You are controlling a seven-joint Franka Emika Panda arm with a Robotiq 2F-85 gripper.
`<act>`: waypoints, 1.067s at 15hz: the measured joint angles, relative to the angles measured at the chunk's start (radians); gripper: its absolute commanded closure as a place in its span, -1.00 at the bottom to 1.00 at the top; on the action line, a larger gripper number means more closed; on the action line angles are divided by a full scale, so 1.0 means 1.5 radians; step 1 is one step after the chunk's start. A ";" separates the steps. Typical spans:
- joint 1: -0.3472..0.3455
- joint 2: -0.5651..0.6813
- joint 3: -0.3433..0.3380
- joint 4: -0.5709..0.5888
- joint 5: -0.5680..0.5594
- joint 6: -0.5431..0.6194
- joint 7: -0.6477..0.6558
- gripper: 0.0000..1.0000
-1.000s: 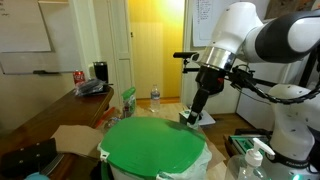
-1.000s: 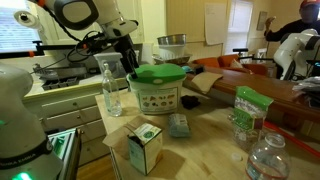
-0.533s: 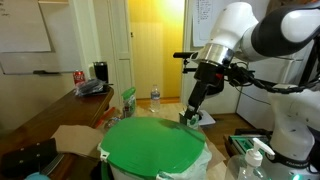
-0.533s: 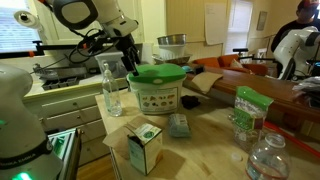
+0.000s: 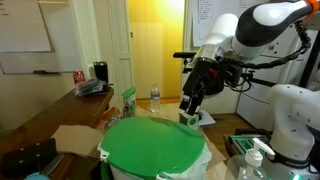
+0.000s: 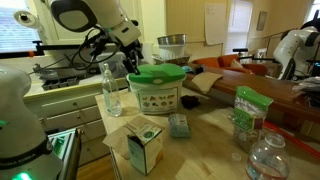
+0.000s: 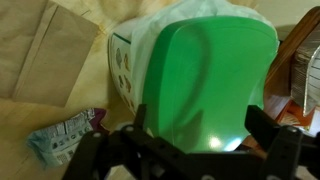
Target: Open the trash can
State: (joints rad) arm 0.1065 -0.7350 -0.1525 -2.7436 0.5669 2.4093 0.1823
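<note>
The trash can has a wide glossy green lid [image 5: 153, 148] and a white bag liner round its rim. It also shows in an exterior view [image 6: 159, 75] and fills the wrist view [image 7: 205, 80]. Its lid lies closed. My gripper [image 5: 186, 109] hangs just above the lid's far edge, and appears beside the can in an exterior view [image 6: 131, 62]. In the wrist view the two dark fingers [image 7: 203, 125] stand wide apart over the lid with nothing between them.
A green carton [image 6: 144, 145], a snack packet [image 6: 178, 125], a plastic bottle [image 6: 110, 88] and a green bag [image 6: 246, 115] stand on the wooden table near the can. A brown paper bag [image 7: 45, 55] lies beside the can. Another robot arm is at the back.
My gripper has risen and drawn back a little from the lid's far edge. The lid has not moved.
</note>
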 measured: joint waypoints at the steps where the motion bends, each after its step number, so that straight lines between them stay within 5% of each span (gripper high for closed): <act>1: 0.002 0.003 -0.008 -0.001 0.015 -0.002 -0.008 -1.00; 16: -0.009 0.059 -0.034 -0.006 0.140 -0.071 -0.155 -1.00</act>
State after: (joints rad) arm 0.0926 -0.6458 -0.2031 -2.7520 0.7764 2.3032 -0.0497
